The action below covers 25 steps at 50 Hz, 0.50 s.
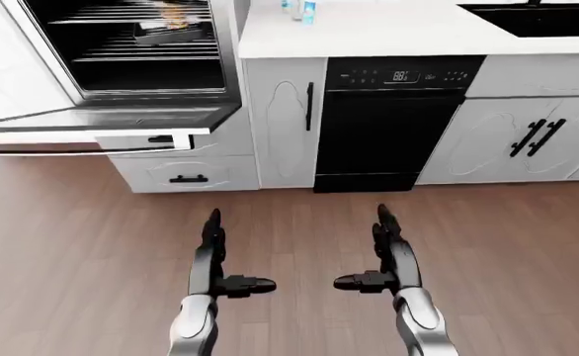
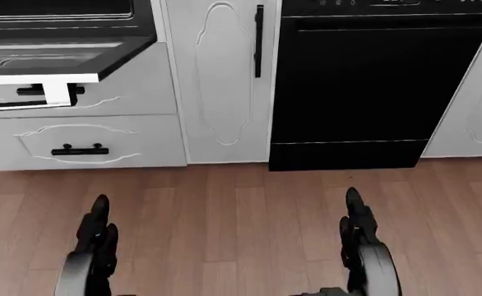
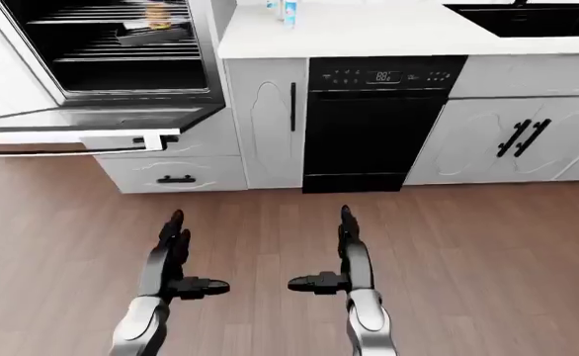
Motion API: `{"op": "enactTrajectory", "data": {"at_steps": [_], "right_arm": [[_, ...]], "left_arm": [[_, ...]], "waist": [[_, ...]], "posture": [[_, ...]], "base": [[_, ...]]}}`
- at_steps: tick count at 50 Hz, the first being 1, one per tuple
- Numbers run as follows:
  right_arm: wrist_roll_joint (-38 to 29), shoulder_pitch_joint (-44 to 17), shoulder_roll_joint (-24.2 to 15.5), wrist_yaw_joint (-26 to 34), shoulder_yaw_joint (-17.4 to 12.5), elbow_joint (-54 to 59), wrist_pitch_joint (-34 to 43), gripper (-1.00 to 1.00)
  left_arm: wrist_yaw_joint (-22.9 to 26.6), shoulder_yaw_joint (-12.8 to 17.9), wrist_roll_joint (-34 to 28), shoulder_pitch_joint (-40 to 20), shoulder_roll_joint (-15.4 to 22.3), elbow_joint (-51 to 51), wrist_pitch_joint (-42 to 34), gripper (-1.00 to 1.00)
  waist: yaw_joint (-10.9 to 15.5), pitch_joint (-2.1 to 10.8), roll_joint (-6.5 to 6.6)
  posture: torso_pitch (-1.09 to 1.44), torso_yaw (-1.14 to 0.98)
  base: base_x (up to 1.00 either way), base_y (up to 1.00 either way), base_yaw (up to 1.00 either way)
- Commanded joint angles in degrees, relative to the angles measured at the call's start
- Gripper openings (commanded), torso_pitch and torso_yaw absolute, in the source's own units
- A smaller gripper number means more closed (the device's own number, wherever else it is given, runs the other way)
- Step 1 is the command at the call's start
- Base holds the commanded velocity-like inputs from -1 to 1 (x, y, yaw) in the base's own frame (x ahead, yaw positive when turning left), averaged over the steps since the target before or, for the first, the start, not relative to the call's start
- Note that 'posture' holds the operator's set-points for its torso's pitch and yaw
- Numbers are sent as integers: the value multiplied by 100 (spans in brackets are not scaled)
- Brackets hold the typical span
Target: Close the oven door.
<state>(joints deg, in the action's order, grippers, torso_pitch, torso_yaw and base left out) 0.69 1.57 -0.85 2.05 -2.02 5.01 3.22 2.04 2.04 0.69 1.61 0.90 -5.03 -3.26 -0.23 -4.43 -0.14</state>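
Note:
The oven [image 1: 131, 52] sits at the upper left of the left-eye view with racks and a tray of food inside. Its door [image 1: 92, 122] hangs open, lying flat and reaching toward me, with its handle bar [image 1: 72, 150] along the near edge. My left hand [image 1: 216, 252] and right hand [image 1: 383, 248] hover over the wooden floor low in the view. Both are open with fingers straight and thumbs pointing inward. Neither touches anything, and both are well below the door, with only my right hand clearly to the right of it.
A black dishwasher [image 1: 394, 122] stands to the right of a narrow white cabinet [image 1: 285, 119]. White drawers [image 1: 186, 174] lie under the oven door. A counter [image 1: 388, 30] carries small bottles [image 1: 299, 9] and a dark sink [image 1: 542, 18]. More white cabinets [image 1: 537, 137] fill the right.

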Motion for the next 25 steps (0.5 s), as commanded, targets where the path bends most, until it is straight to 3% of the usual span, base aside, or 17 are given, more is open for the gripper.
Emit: {"op": "enactTrajectory", "data": {"at_steps": [1, 3, 4, 5, 7, 8, 16, 19, 22, 25], "right_arm": [[-206, -247, -24, -72, 77, -145, -576, 100], [-226, -256, -19, -51, 89, -86, -634, 100], [-536, -285, -38, -258, 130, 67, -766, 100], [-230, -301, -3, -37, 87, 70, -696, 100], [-349, -336, -17, -104, 100, 228, -814, 100], [-383, -344, -18, -143, 94, 246, -828, 100], [-326, -478, -39, -123, 53, 642, -999, 100], [11, -681, -53, 8, -94, 1172, -1060, 100], [613, -1101, -98, 345, -291, 2198, -1048, 100], [1145, -1924, -241, 724, -569, 4315, -1765, 100]], "left_arm": [[417, -98, 153, 3, 69, 520, 438, 100], [580, -69, 260, 32, 58, 560, 471, 100], [600, -43, 301, 29, 46, 593, 434, 100], [637, -63, 268, 25, 47, 550, 478, 100], [631, -82, 220, 53, 29, 556, 487, 100], [626, -78, 217, 50, 23, 557, 484, 100], [676, -88, 173, 47, 21, 434, 636, 100], [567, 30, 166, -189, 49, -35, 761, 100], [517, 223, 451, -541, 99, -778, 705, 100], [837, 487, 1210, -919, 148, -1723, 773, 100]], "waist": [[-12, 5, -45], [65, 344, 2], [65, 296, 7], [57, 95, -28], [63, 389, -34], [62, 421, -34], [50, 466, -24], [47, 481, -26], [41, 512, -23], [19, 539, -12]], "posture": [[0, 0], [0, 0], [0, 0], [0, 0], [0, 0], [0, 0], [0, 0], [0, 0], [0, 0], [0, 0]], "base": [[0, 0, 0], [0, 0, 0], [0, 0, 0], [0, 0, 0], [0, 0, 0], [0, 0, 0], [0, 0, 0], [0, 0, 0], [0, 0, 0], [0, 0, 0]]}}
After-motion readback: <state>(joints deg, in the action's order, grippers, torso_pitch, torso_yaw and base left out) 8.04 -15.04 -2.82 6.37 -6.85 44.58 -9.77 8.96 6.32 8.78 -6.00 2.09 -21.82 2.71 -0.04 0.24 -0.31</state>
